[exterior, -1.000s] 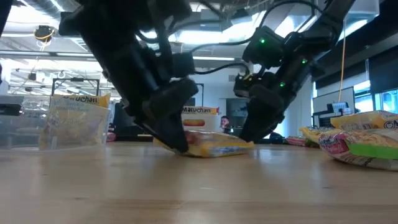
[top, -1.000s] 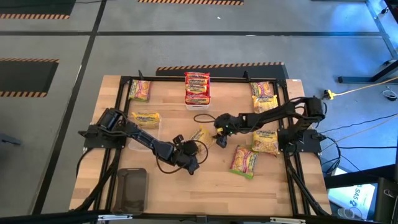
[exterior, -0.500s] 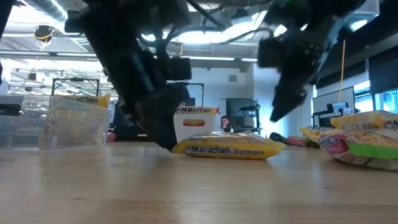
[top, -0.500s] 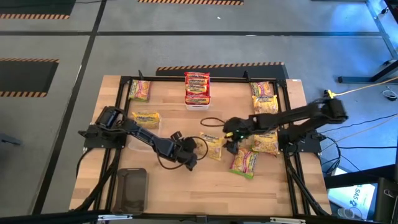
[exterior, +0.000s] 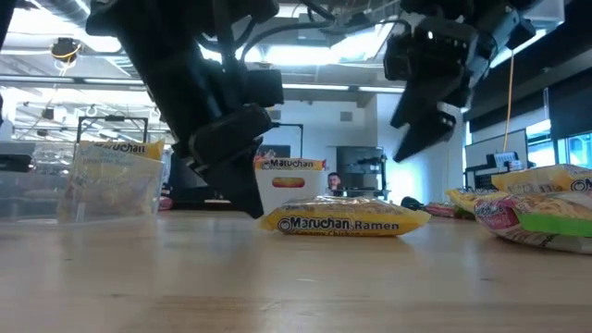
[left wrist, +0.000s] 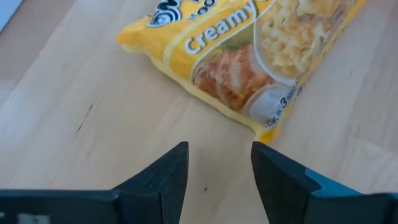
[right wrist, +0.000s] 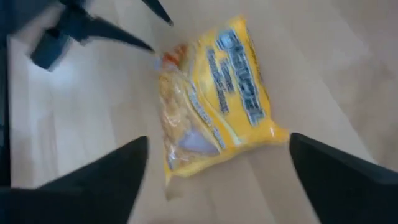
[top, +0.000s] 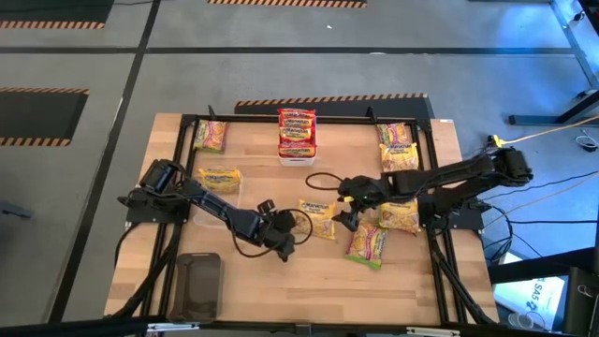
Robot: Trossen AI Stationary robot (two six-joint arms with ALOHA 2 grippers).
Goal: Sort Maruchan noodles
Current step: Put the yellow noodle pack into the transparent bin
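- Yellow crinkly packet lies flat on the pale wood bench, mid-bench, between my two grippers; glossy plastic, rectangular, "Maruchan Ramen" lettering along its edge in the low view.
- My left gripper sits low just beside the packet's corner, dark fingers parted, nothing between them; the left wrist view shows the packet just ahead of the fingertips, apart from them.
- My right gripper hangs above the packet's other side, fingers spread wide and empty; the right wrist view shows the packet between the two dark fingers, below them.
- Other packets: a red-banded stack at the far middle edge, one in a clear bin on the left, yellow ones at the far right, a green/pink one near the right gripper.
- Dark rectangular tray at the near left corner, smooth and rounded.
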